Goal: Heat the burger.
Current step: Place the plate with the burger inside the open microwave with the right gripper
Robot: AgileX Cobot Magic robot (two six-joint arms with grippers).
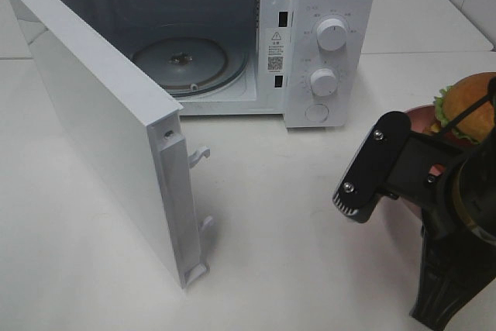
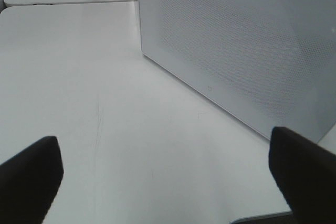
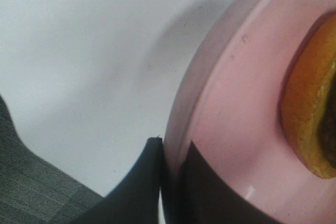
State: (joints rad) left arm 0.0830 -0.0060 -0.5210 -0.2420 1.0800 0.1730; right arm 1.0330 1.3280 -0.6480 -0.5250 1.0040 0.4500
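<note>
The burger (image 1: 470, 106), with a golden bun and green lettuce, sits on a pink plate (image 1: 418, 116) at the right edge of the table. In the right wrist view my right gripper (image 3: 172, 156) is shut on the pink plate's rim (image 3: 231, 108), one finger under it and one on top, with the burger's bun (image 3: 310, 103) just beyond. In the high view the right arm (image 1: 457, 215) covers the gripper itself. My left gripper (image 2: 164, 148) stands open and holds nothing, facing the outside of the microwave door (image 2: 236, 51). It is out of the high view.
The white microwave (image 1: 333, 5) stands at the back with its door (image 1: 101, 114) swung wide open to the left. Its glass turntable (image 1: 186, 60) is bare. White table (image 1: 279, 215) lies between the door and the plate.
</note>
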